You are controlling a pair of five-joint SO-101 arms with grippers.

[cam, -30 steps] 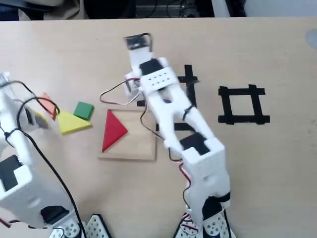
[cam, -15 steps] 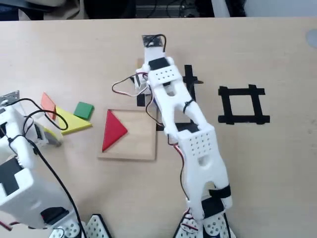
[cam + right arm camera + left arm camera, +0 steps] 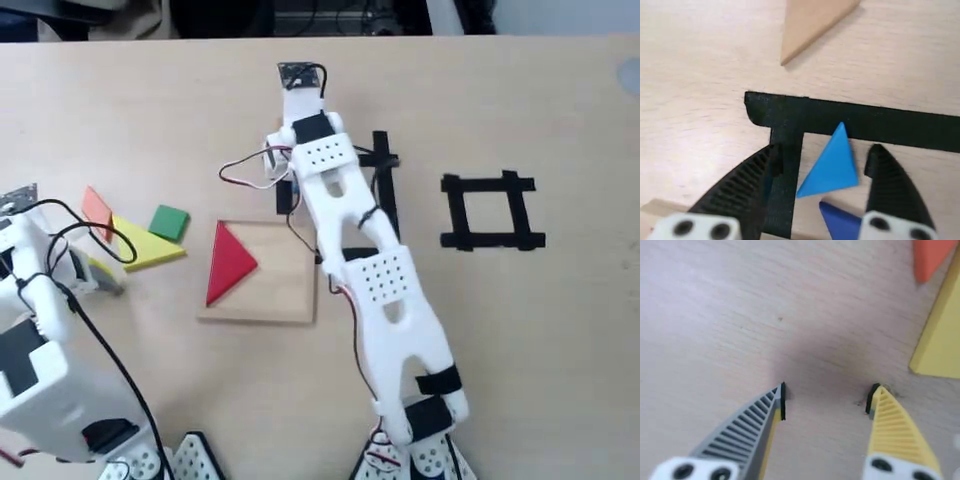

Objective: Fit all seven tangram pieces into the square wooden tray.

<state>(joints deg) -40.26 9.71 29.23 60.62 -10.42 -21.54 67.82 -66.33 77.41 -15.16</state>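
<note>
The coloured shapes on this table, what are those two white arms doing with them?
Two robot arms are packing tangram pieces into a square wooden tray. The red triangle already lies in it. The right arm's tool is open around a light blue triangle lying by black tape, not gripping it. The left tool is open over bare table beside the yellow triangle; the green square and orange piece lie nearby.

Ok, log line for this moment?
left end effector: open, over bare table beside yellow triangle | right end effector: open over light blue triangle | tray: red triangle inside
</note>
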